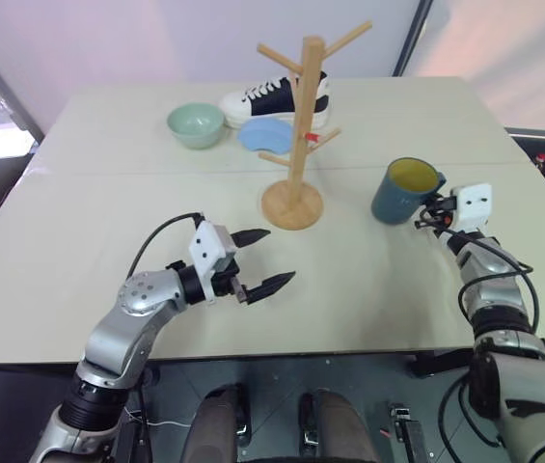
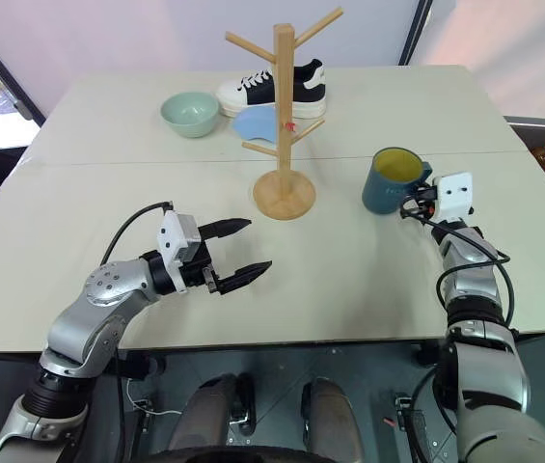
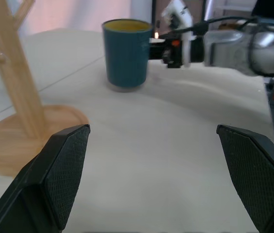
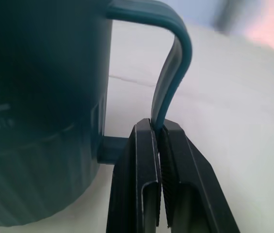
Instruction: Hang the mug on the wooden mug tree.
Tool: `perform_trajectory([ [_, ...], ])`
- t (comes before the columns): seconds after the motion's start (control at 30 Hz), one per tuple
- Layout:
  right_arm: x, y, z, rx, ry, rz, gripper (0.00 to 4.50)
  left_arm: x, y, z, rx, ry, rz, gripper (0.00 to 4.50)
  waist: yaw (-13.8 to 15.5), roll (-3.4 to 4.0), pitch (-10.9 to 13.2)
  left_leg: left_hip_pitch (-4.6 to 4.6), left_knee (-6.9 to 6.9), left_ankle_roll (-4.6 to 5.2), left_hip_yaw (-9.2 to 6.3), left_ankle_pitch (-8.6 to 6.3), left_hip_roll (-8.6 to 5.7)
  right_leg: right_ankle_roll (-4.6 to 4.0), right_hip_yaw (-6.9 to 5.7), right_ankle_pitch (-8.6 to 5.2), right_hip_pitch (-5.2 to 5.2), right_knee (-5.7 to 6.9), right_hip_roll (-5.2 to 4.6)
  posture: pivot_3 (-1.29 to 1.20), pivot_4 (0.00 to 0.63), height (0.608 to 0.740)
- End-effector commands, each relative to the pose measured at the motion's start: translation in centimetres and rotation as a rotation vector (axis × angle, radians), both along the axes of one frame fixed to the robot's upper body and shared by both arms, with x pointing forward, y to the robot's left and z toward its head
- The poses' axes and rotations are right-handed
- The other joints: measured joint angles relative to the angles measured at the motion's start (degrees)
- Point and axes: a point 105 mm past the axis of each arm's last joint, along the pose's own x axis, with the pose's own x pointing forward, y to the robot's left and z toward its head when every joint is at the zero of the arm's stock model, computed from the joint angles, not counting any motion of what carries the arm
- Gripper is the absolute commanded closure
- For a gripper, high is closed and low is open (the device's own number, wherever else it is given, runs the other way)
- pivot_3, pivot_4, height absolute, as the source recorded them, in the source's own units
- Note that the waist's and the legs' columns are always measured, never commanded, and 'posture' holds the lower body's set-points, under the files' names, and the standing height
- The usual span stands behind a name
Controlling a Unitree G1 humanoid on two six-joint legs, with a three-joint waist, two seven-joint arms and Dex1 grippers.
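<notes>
The dark teal mug (image 1: 403, 191) with a yellow inside stands upright at the table's right side, its handle (image 4: 171, 77) turned toward my right arm. My right gripper (image 4: 160, 133) is shut on that handle's lower part. The wooden mug tree (image 1: 300, 125) stands on its round base in the middle of the table, left of the mug, with a small red tag on one peg. My left gripper (image 1: 260, 260) hovers open over the table's near left, pointing toward the tree and mug, nothing between its fingers.
A pale green bowl (image 1: 196, 124), a light blue dish (image 1: 265, 134) and a black-and-white sneaker (image 1: 276, 99) lie behind the tree at the far side. The table's front edge (image 1: 272, 352) runs just below my left arm.
</notes>
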Motion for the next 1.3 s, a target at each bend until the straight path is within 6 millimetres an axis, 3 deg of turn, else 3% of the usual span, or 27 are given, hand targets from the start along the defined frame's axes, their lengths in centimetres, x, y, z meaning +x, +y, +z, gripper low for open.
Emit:
perform_trajectory([
  [0.03, -2.9, 6.0, 5.6, -0.21, -0.143, 0.293, 4.47, 0.8, 2.4, 1.7, -0.025, -0.075, 0.07, 0.0, -0.3, 0.06, 0.0, 0.0, 0.0, 0.06, 0.0, -0.04, 0.03, 0.0, 0.0, 0.0, -0.03, 0.01, 0.01, 0.0, 0.15, 0.73],
  [0.3, -3.7, 11.1, 10.5, -0.366, -0.199, 0.381, 4.47, 0.6, 4.1, 5.0, -0.123, -0.125, 0.059, 0.0, 0.0, -0.04, 0.1, 0.01, 0.11, -0.04, -0.01, -0.01, 0.07, -0.15, -0.02, 0.1, 0.0, -0.04, -0.07, 0.0, 0.15, 0.73],
  [0.47, -2.8, 12.3, 12.5, -0.396, -0.222, 0.351, 4.47, -0.4, 4.1, 6.4, -0.145, -0.119, 0.015, 0.0, 0.1, -0.05, 0.1, -0.03, 0.05, 0.02, -0.01, 0.06, 0.05, -0.18, -0.04, 0.11, -0.06, -0.06, -0.11, 0.0, 0.15, 0.73],
  [0.9, -1.1, 13.6, 13.5, -0.429, -0.221, 0.35, 4.47, -1.1, 3.9, 6.9, -0.153, -0.115, 0.014, 0.0, -0.1, -0.06, 0.1, -0.04, 0.02, 0.05, 0.0, 0.09, 0.01, -0.14, -0.09, 0.14, -0.06, -0.03, -0.07, 0.0, 0.15, 0.73],
  [1.3, 1.3, 15.0, 12.9, -0.474, -0.189, 0.339, 4.47, -1.2, 3.8, 7.4, -0.168, -0.13, 0.023, 0.0, -0.1, -0.06, 0.1, -0.05, 0.02, -0.08, 0.01, 0.18, 0.01, -0.11, -0.09, 0.15, -0.05, -0.04, -0.04, 0.0, 0.15, 0.73],
])
